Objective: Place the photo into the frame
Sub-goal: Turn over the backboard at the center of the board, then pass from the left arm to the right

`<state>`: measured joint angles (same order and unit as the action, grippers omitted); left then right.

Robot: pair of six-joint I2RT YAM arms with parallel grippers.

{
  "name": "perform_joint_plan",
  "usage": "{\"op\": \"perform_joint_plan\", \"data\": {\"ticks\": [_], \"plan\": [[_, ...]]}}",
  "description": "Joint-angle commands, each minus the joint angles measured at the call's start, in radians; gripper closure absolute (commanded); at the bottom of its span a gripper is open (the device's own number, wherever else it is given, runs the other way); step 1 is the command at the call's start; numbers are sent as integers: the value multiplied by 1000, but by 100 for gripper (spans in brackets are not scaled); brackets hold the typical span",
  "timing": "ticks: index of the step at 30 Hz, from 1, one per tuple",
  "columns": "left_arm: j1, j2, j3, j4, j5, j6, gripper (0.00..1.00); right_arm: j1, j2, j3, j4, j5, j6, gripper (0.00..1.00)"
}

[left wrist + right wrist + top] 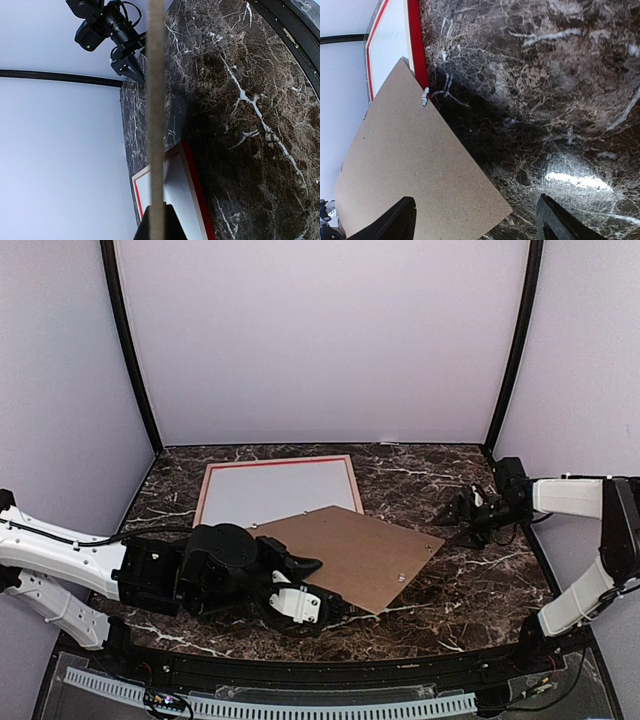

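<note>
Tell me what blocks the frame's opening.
The brown board, pinched by the left claw, overlaps the frame's near right corner. The photo isn't in view.

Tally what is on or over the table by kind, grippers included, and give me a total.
Red picture frame: 1
Brown board: 1
Grippers: 2 (left gripper, right gripper)
Total: 4
</note>
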<state>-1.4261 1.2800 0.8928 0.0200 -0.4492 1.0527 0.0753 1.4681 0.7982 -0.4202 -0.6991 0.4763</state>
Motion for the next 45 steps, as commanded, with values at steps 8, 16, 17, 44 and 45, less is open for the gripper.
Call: {"op": "perform_joint_plan", "data": {"ticks": [8,16,17,44,45], "plan": [[-19,-20,-27,107,-35,3,97,32,19,-134,240,-131,136,18],[-26,23,-14,85,-29,-34,92,69,-54,-242,410,-140,316,20],[-28,30,-12,81,-28,-37,91,73,-61,-253,439,-140,339,21],[-36,82,33,8,-2,-118,85,192,-14,-505,1021,-54,763,54],[-37,84,34,7,-2,-120,85,200,-4,-512,1047,-52,778,55]]}}
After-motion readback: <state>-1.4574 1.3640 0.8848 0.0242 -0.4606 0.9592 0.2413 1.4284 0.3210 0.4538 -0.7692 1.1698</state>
